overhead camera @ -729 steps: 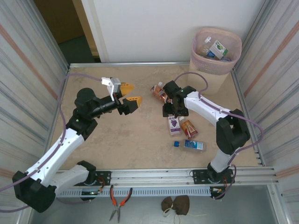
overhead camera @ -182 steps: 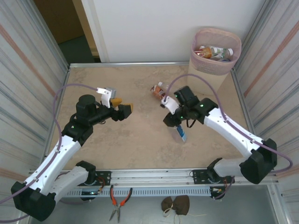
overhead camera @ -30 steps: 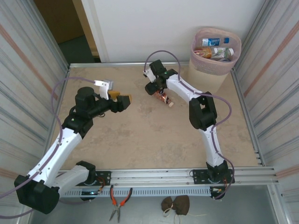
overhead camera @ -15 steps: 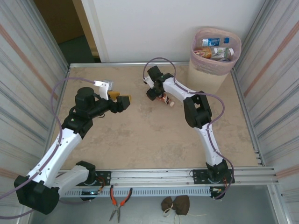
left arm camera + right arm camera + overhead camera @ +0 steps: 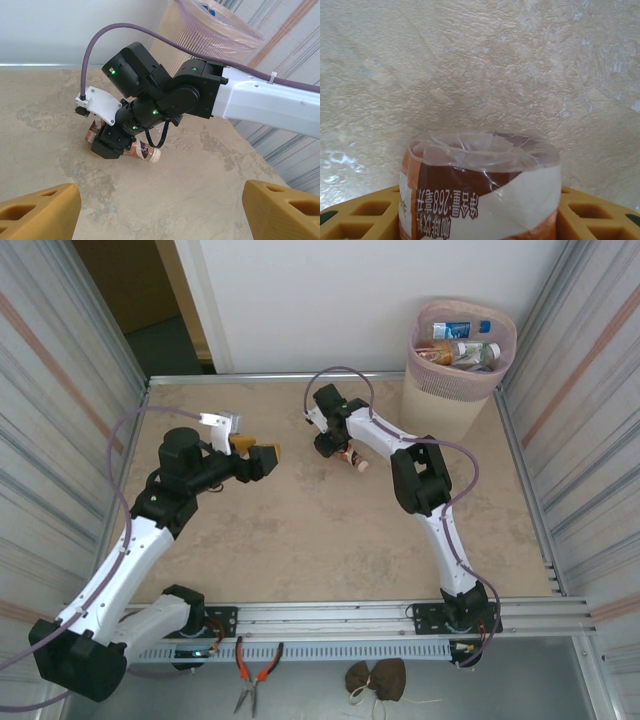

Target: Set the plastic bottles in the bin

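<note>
Near the upper middle of the overhead view, the right gripper [image 5: 333, 445] is down at the marbled beige table [image 5: 280, 540], over a small brown-labelled bottle [image 5: 352, 457]. The bottle lies on its side with its pale cap pointing toward the lower right.

In the right wrist view the bottle [image 5: 480, 170] fills the lower centre. Its clear, crinkled end is toward the top of the frame, and a brown and white label with printed characters wraps around it. The yellow fingers [image 5: 360, 215] sit against its left and right sides, so the pincer is partly closed with the bottle pinched between them (the bottle rests on the table).

The left wrist view shows the same grip at centre left, with the bottle [image 5: 142, 151] poking out to the right of the black jaw housing.

The left gripper [image 5: 256, 448] hovers left of centre, well apart from the bottle. Its yellow fingers are spread wide with nothing between them.

The bin [image 5: 440, 405], beige with a pink liner, stands in the upper right corner, and several bottles in the bin [image 5: 460, 340] lie heaped inside it.
</note>
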